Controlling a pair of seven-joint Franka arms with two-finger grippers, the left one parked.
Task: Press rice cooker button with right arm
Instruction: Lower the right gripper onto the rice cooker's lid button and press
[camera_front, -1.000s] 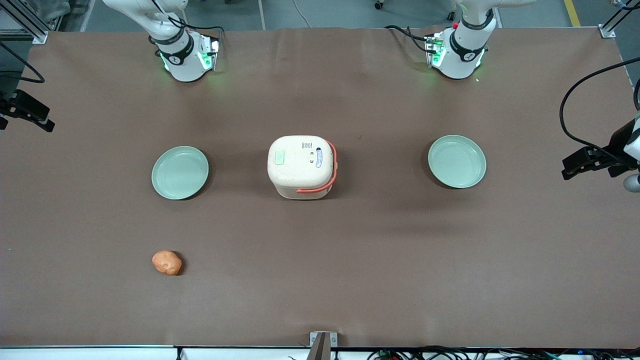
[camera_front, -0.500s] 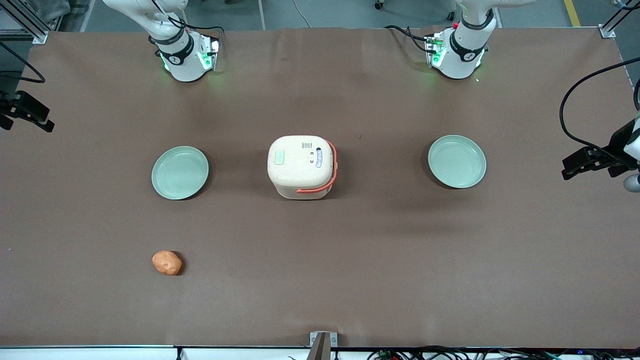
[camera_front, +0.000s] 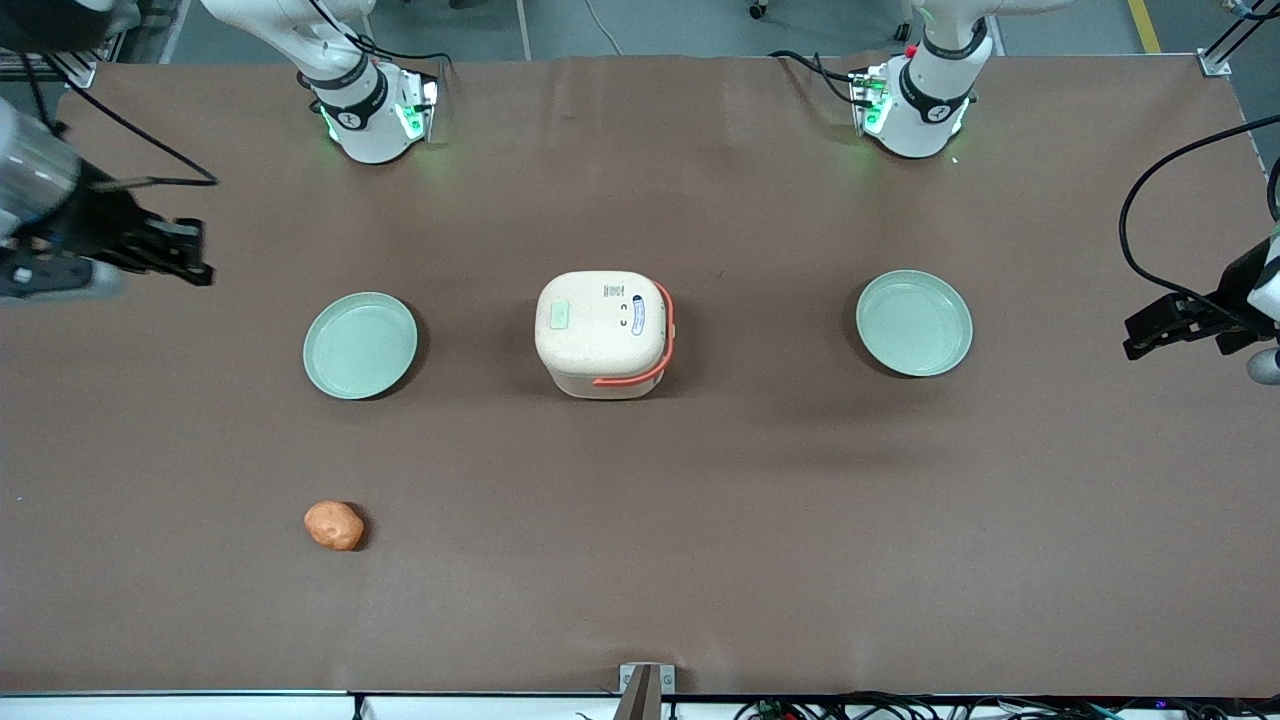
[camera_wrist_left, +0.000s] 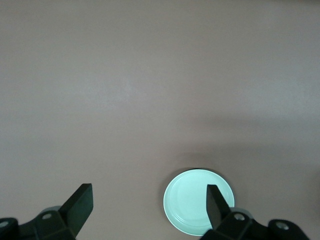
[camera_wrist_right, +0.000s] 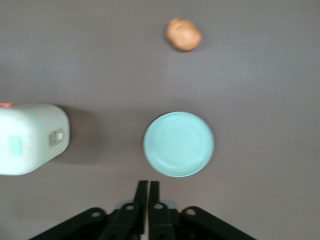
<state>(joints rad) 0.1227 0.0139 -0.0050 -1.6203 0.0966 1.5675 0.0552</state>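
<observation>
Right arm swings in toward the rice cooker — button not yet pressed.

The gripper (camera_front: 195, 262), fingers pressed together with nothing between them, has moved in from the table's edge since half a second ago and now hangs toward the working arm's end, well apart from the rice cooker (camera_front: 603, 333). The cooker sits mid-table between two green plates (camera_front: 360, 345) — unmoved, as is the orange lump (camera_front: 334, 525).
</observation>
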